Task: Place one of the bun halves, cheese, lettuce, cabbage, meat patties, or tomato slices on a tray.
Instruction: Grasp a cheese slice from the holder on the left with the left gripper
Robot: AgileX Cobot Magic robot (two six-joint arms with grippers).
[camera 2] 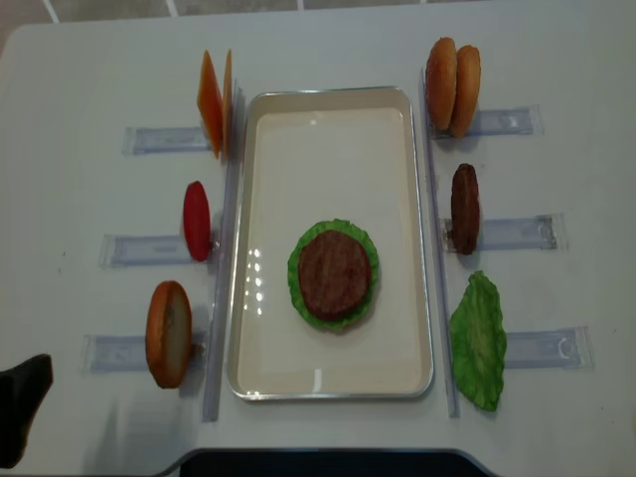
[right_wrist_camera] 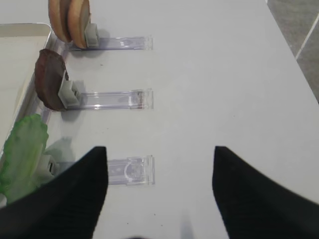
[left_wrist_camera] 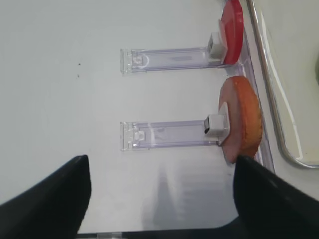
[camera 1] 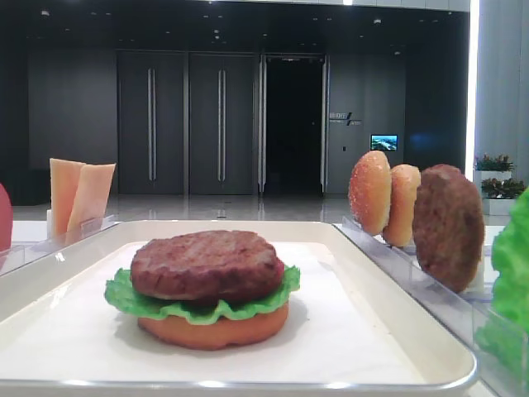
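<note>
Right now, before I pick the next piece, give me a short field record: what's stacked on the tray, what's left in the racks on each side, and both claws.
tray: bun half, lettuce, meat patty stacked, patty on top
left racks: two cheese slices, red tomato slice, bun half
right racks: two bun halves, one meat patty, lettuce leaf
left claw: open, empty, above the bare table
right claw: open, empty, clear of the lettuce rack

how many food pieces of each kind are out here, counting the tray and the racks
bun halves: 4
meat patties: 2
lettuce: 2
cheese: 2
tomato slice: 1
total: 11
</note>
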